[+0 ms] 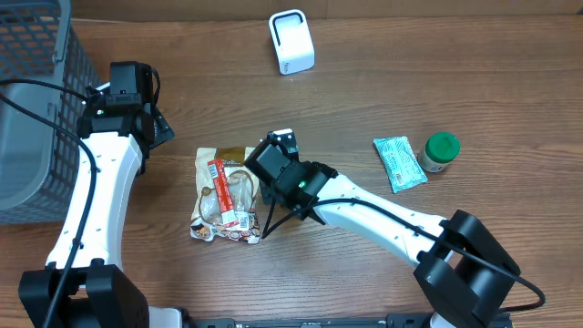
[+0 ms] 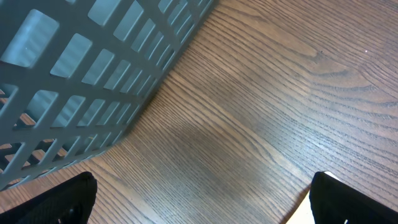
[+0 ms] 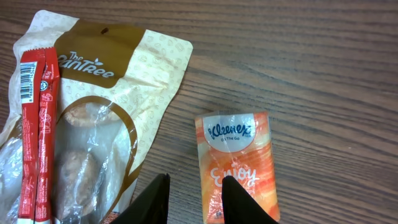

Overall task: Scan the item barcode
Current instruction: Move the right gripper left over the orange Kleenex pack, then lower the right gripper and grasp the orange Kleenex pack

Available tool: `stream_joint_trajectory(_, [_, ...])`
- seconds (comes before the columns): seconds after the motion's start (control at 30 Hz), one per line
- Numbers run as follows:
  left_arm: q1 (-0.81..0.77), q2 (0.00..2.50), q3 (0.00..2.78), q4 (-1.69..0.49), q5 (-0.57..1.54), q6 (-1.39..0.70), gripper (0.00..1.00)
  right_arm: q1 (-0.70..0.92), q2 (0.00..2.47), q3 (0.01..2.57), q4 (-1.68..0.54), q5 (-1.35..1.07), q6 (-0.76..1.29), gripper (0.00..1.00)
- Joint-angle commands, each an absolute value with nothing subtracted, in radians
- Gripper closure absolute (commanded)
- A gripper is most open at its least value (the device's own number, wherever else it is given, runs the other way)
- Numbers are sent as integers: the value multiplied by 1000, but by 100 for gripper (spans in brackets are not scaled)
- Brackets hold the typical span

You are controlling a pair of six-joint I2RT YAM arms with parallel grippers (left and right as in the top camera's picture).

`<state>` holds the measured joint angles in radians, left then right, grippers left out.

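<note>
The right hand (image 3: 196, 180) hangs over the middle of the surface (image 1: 474, 73), a little toward the near edge. It is partly spread, with bare wood showing between its two fingers. One finger (image 3: 245, 202) overlaps the near end of the orange tissue pack (image 3: 236, 155), and the other sits on the wood side, off the pack's edge. Nothing is pinched between them. I cannot tell whether the overlapping finger touches the pack.

The tissue pack lies flat, printed face up, just beside a snack bag (image 3: 118, 106) and apart from it. From overhead the hand and arm hide the pack. A red stick (image 3: 38, 124) lies lengthwise on the bag, with a barcode at its far end.

The scanner (image 1: 291, 41) stands near the far edge, about mid-width and well apart from the pack.

The left hand (image 2: 199, 208) hovers near the left edge with its fingers spread wide and empty, over bare wood just beside the corner of a grey basket (image 2: 81, 68).

Toward the right edge, a teal pack (image 1: 399, 162) lies just beside a green-lidded jar (image 1: 440, 150).
</note>
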<state>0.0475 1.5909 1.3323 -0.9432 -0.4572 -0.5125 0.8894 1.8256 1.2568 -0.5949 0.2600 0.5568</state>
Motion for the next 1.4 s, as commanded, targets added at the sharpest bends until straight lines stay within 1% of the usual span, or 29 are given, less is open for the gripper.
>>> stream_joint_trajectory(0.0, [45,1595,1349,-941,-471,-494,0,911,1829,1262,-581,324,531,71])
stream_joint_trajectory(0.43, [45,1595,1349,-941,-471,-494,0,915,1957,1262,-536,324,416,69])
stream_joint_trajectory(0.47, [45,1595,1349,-941,-471,-494,0,915,1963,1262,-537,325,412,66])
stream_joint_trajectory(0.53, [45,1595,1349,-941,-471,-494,0,915,1966,1262,-536,325,403,64])
stream_joint_trajectory(0.63, [45,1595,1349,-941,-471,-494,0,915,1966,1262,-542,333,361,64])
stream_joint_trajectory(0.77, [45,1595,1349,-941,-471,-494,0,914,1966,1262,-583,400,358,67])
stream_joint_trajectory(0.97, [45,1595,1349,-941,-471,-494,1,913,1966,1262,-614,445,358,67])
stream_joint_trajectory(1.13, [45,1595,1349,-941,-471,-494,0,913,1966,1262,-677,554,358,66])
stream_joint_trajectory(1.37, [45,1595,1349,-941,-471,-494,0,913,1966,1262,-670,555,369,66])
